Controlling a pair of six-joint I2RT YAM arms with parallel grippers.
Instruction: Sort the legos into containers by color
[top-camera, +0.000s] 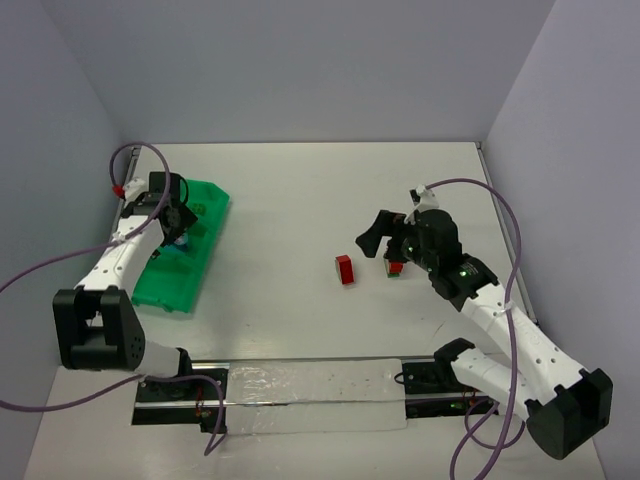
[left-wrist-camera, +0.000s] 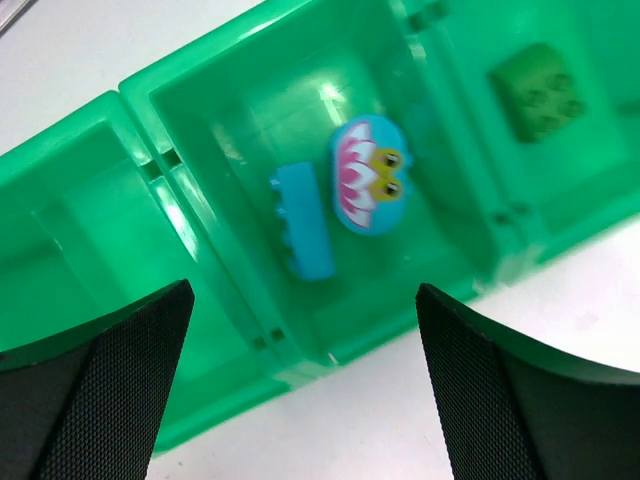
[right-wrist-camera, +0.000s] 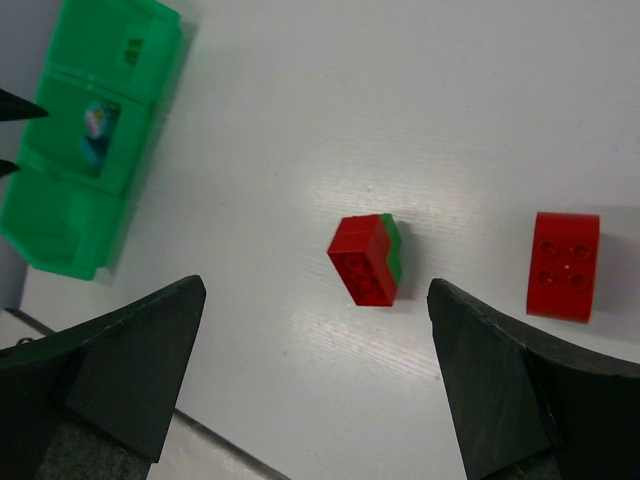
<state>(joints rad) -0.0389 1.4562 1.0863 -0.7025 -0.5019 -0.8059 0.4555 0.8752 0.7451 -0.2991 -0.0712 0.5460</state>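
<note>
The green tray (top-camera: 172, 287) lies at the far left and also shows in the right wrist view (right-wrist-camera: 60, 225). My left gripper (top-camera: 176, 224) hangs open and empty over it (left-wrist-camera: 302, 292). Below it, one compartment holds a blue brick (left-wrist-camera: 304, 226) and a light-blue oval piece with a pink flower picture (left-wrist-camera: 368, 176). The neighbouring compartment holds a green brick (left-wrist-camera: 540, 90). My right gripper (top-camera: 390, 242) is open and empty (right-wrist-camera: 316, 290) above a red brick joined to a green one (right-wrist-camera: 366, 258) (top-camera: 396, 267). A single red brick (top-camera: 345, 269) (right-wrist-camera: 565, 265) lies beside it.
The tray's near compartment (left-wrist-camera: 60, 250) looks empty. A clear plastic sheet (top-camera: 310, 395) lies at the near edge between the arm bases. Purple cables (top-camera: 480, 190) loop from both arms. Walls close the table on the left, back and right.
</note>
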